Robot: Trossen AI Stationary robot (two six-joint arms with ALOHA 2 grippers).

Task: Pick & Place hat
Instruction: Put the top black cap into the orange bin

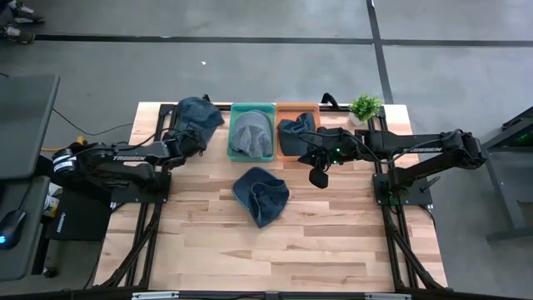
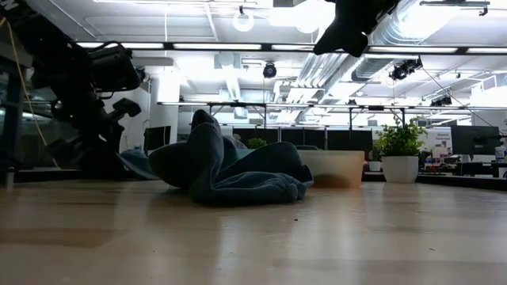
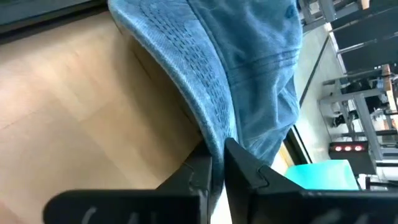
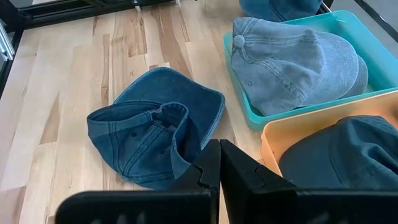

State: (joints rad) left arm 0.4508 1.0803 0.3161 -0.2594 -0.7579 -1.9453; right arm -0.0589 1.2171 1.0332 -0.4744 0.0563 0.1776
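Holding a grey hat [image 1: 250, 133], the teal bin [image 1: 251, 109] flanks an orange bin [image 1: 296, 107]; left fingers [image 3: 214, 171] pinch a blue hat [image 3: 249, 68], right fingers [image 4: 217, 165] closed.

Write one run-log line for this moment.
left gripper: shut on hat | right gripper: shut, empty | second hat: on table

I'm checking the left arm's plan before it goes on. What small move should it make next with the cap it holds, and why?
Probably carry it sideways toward the teal bin. The left gripper is shut on the blue cap by its brim, at the table's back edge just beside that bin, which already holds a grey cap.
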